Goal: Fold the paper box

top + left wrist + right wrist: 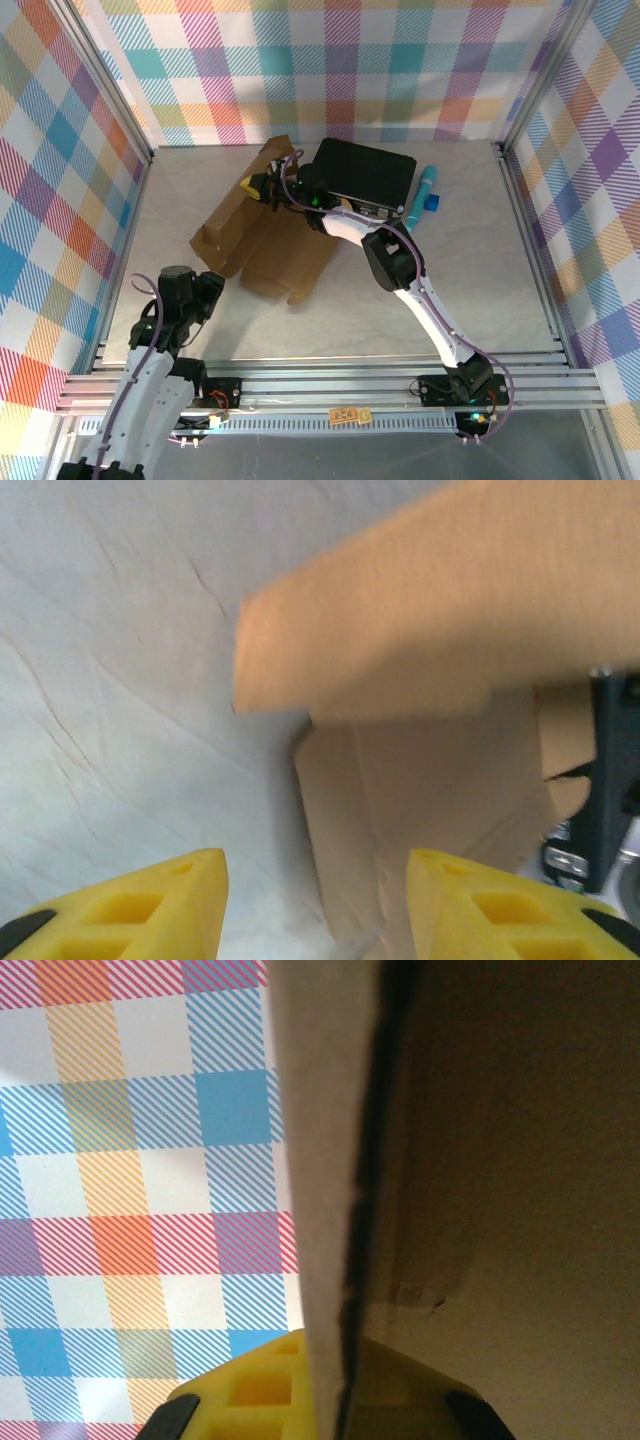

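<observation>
The box [262, 245] is plain brown corrugated cardboard, unmarked, a cut sheet only partly folded. Most of it lies flat on the table [480, 270], left of the middle and nearer the far edge. One long panel stands up along its far-left side, and a short flap is turned up at the end nearest the left edge. In the left wrist view, one flap [450, 610] hangs raised over a flat panel with a cut notch.

The right claw [262, 187] sits at the top of the raised panel. In its wrist view the raw, wavy edge of the cardboard [320, 1160] runs straight down between the yellow fingers [250, 1395], which close narrowly on it from both sides. The checked wall [130, 1160] shows to one side.

The left claw [208, 290] is near the left edge, just beside the box's near-left corner. Its jaws stand wide with nothing between them [315, 905], over bare table.

A black case [368, 172] lies by the far edge, touching or overlapping the box's right end, under the right arm. A teal pen [424, 188] and a small blue cube [433, 203] lie just right of the case.
</observation>
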